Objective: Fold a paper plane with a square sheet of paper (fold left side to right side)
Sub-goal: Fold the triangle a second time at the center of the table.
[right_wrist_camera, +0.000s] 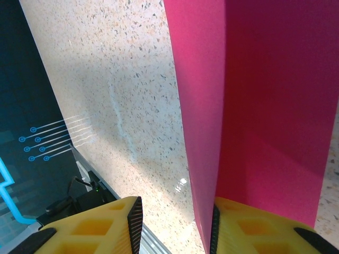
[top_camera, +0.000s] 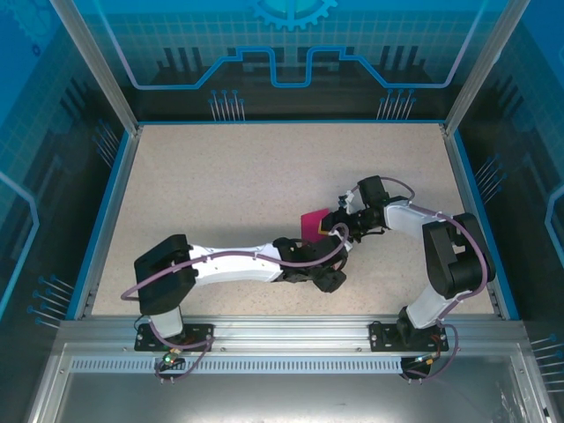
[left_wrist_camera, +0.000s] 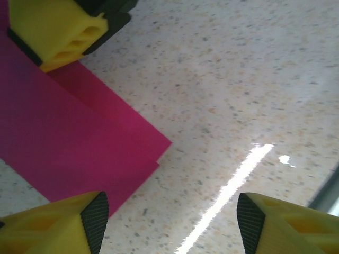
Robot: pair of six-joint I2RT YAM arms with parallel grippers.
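Robotics lab test cell, speckled tabletop [top_camera: 264, 194] fenced by aluminium frame posts [top_camera: 92, 66], blue wall panels [top_camera: 291, 53] printed with circuit-trace and gear graphics, left arm [top_camera: 229, 264] and right arm [top_camera: 449, 256] bolted to a slotted metal rail [top_camera: 282, 339] at the near edge

**Matt paper, shiny worktop**

The square sheet of paper [left_wrist_camera: 74, 143] looks thin, smooth and matt. The speckled worktop [left_wrist_camera: 254, 74] has a stone-like finish, polished enough to throw back a bright streak of light. The left gripper [left_wrist_camera: 169, 222] is yellow moulded plastic (its pads [left_wrist_camera: 95, 217] black, finely textured, rubbery-looking). The near rail [top_camera: 282, 339] is brushed metal.
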